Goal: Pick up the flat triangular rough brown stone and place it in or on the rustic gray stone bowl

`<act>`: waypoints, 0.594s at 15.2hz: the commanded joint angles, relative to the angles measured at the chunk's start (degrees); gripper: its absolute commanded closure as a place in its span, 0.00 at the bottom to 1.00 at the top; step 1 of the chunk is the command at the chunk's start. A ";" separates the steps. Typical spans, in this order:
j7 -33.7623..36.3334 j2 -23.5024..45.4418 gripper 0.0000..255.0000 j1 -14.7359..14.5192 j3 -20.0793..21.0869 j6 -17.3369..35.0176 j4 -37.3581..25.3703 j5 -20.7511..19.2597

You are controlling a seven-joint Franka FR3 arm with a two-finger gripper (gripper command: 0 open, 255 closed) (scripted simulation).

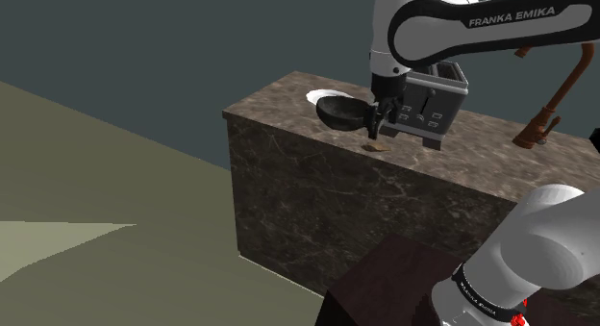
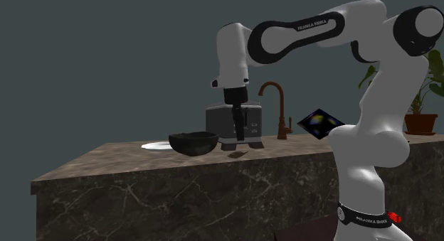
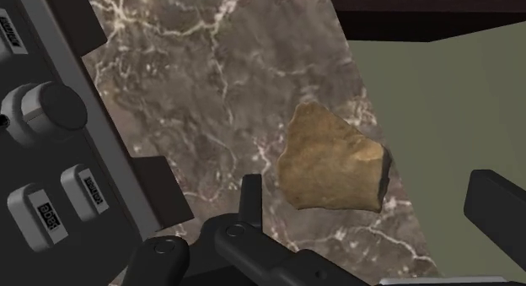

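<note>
one dark veined marble counter [image 1: 317, 199] carries everything. on the one white arm [image 1: 481, 26] we read "franka emika". the button labels on the one grey toaster [image 1: 437, 93] are too blurred to read. one copper faucet [image 1: 562, 84] rises behind. one dark rough stone bowl [image 1: 341, 111] sits beside one white plate [image 1: 322, 93]. the black gripper [image 1: 377, 122] hangs close by the toaster, fingers spread, above the one flat brown stone [image 1: 376, 147], which lies untouched on the counter near the bowl.

The dark bowl [image 1: 342, 111] hides most of the white plate [image 1: 322, 92] behind it.
</note>
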State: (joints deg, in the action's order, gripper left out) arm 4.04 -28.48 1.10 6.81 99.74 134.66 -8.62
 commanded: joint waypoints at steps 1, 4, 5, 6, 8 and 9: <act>0.09 0.19 0.00 0.10 -0.13 1.59 1.38 -0.18; 0.12 0.18 0.00 0.17 -0.27 2.80 2.58 -0.30; 0.13 0.18 0.00 0.17 -0.27 2.80 2.58 -0.30; 0.13 0.18 0.00 0.17 -0.27 2.80 2.58 -0.30; 0.13 0.18 0.00 0.17 -0.27 2.80 2.58 -0.30; 0.13 0.18 0.00 0.17 -0.27 2.80 2.58 -0.30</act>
State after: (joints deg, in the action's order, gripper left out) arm 4.16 -28.29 1.27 6.55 102.53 137.23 -8.92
